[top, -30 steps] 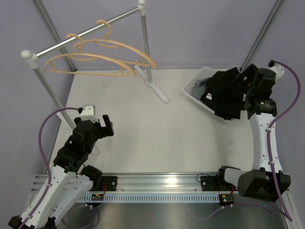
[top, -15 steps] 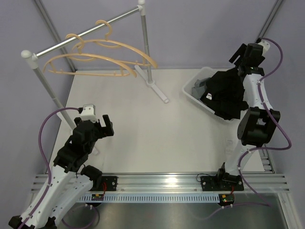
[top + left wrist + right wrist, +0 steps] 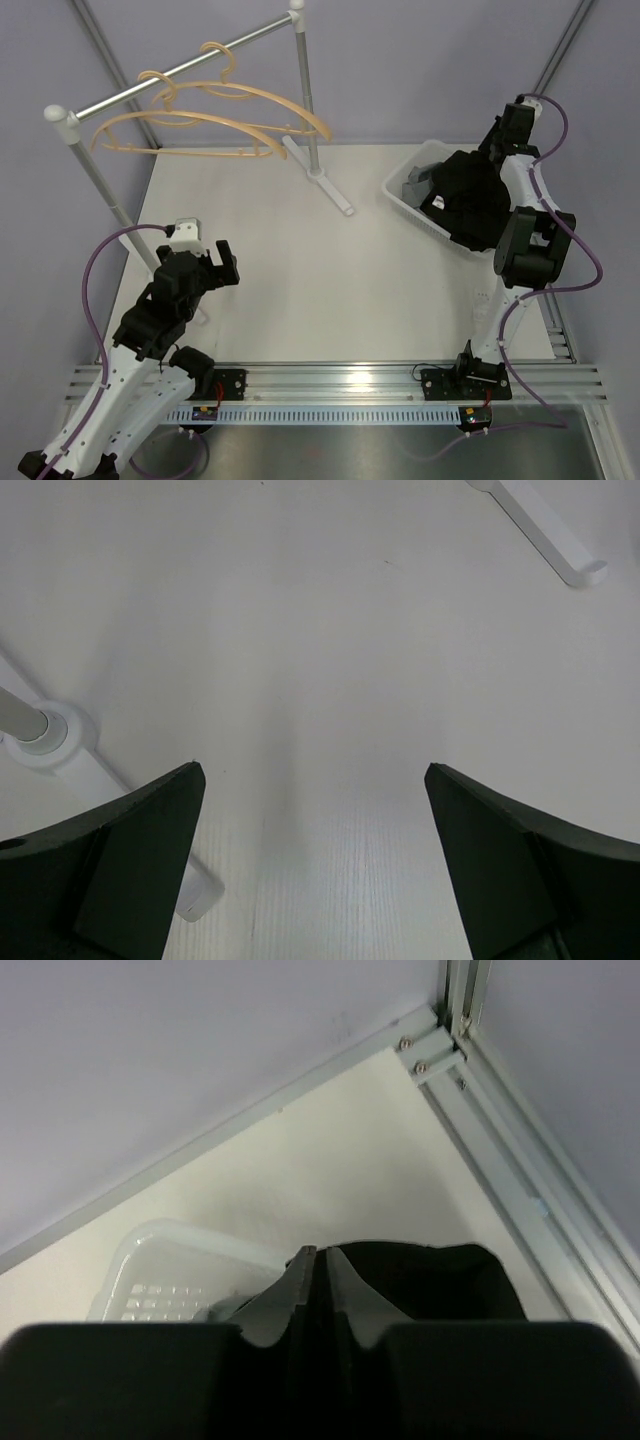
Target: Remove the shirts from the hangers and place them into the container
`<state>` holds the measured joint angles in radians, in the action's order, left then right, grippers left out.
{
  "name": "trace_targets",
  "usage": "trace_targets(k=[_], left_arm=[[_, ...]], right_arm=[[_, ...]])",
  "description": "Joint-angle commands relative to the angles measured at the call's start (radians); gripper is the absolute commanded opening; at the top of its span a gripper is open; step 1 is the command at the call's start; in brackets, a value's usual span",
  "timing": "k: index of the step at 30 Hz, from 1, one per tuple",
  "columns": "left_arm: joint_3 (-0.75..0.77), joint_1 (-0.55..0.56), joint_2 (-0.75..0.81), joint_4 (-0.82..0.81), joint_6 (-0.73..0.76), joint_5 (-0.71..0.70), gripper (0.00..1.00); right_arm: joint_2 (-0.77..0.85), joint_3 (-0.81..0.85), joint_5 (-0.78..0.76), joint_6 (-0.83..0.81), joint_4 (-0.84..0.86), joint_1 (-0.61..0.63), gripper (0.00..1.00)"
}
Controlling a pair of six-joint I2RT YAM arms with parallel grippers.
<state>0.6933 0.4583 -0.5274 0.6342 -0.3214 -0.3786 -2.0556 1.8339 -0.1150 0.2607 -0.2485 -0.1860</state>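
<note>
Your right gripper [image 3: 497, 138] is hanging over the far side of the white laundry basket [image 3: 398, 192]. Its fingers [image 3: 300, 1290] are pressing together, with nothing showing between them. The black shirt [image 3: 470, 195] is lying heaped in the basket and spilling over its near rim, with the grey shirt [image 3: 418, 182] peeking out beside it. Both wooden hangers [image 3: 185, 114] are hanging bare on the metal rail [image 3: 120, 95]. Your left gripper [image 3: 315, 780] is hovering over the table [image 3: 330, 630], its fingers spread wide.
</note>
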Motion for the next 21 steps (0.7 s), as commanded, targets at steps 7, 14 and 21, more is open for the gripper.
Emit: trace_targets(k=[7,14,21], left_arm=[[-0.002,-0.003,0.017,-0.039,0.012,0.009,0.99],[0.0,-0.003,0.023,-0.039,0.012,0.017,0.99],[-0.002,-0.003,0.029,-0.039,0.012,0.012,0.99]], right_arm=[[0.195,-0.267,0.057,0.051,-0.008,0.005,0.0],[0.287,-0.415,0.02,0.061,-0.072,0.045,0.0],[0.193,-0.412,0.005,0.14,-0.21,0.049,0.01]])
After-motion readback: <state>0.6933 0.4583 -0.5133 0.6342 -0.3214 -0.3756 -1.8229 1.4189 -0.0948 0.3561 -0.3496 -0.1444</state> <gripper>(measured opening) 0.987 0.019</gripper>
